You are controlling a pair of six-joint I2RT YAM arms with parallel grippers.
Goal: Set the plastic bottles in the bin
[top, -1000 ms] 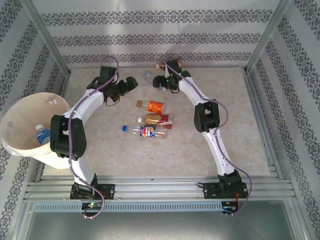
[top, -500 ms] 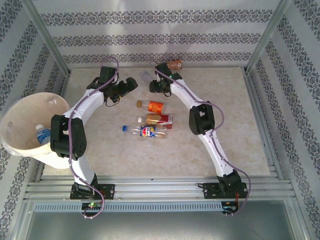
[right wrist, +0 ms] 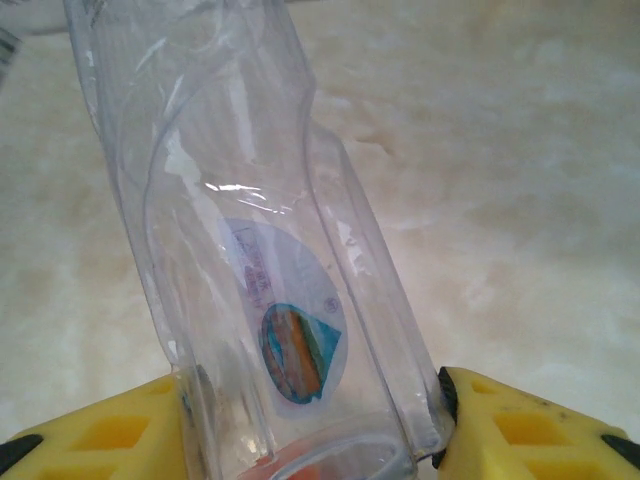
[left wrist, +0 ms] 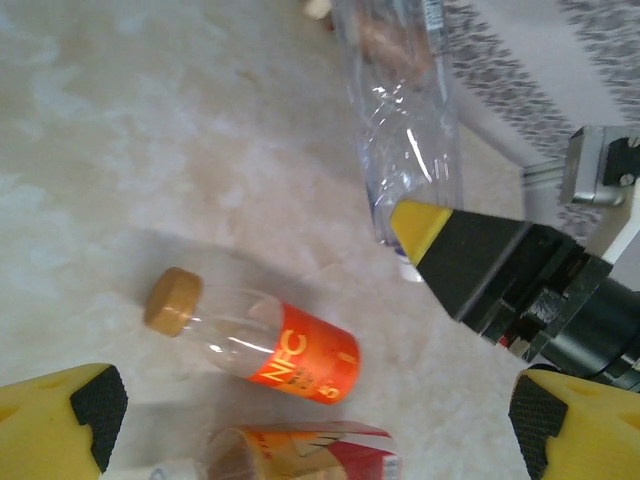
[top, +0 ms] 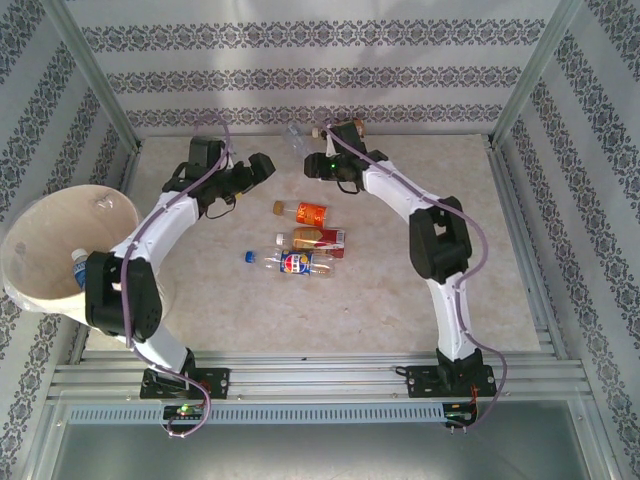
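My right gripper (top: 312, 160) (right wrist: 310, 440) is shut on a clear crushed bottle (top: 296, 140) (right wrist: 260, 280) (left wrist: 410, 150) with a small round sticker, near the back of the table. Just left of it, my left gripper (top: 262, 166) (left wrist: 320, 430) hangs open above an orange-label bottle (top: 305, 212) (left wrist: 270, 345) and a red-and-yellow-label bottle (top: 318, 238) (left wrist: 300, 455). A blue-label bottle (top: 295, 263) lies nearer the arms. A brown bottle (top: 347, 128) lies by the back wall. The cream bin (top: 45, 235) stands at the far left with a blue-label bottle (top: 83, 268) inside.
Metal frame posts (top: 95, 75) and patterned walls close in the table on three sides. The three loose bottles lie together in the middle. A metal rail (top: 320, 375) runs along the near edge between the arm bases.
The right arm lifted the clear bottle, which is now held in the air above the table. The left arm's elbow dropped toward the bin; its gripper stayed put.
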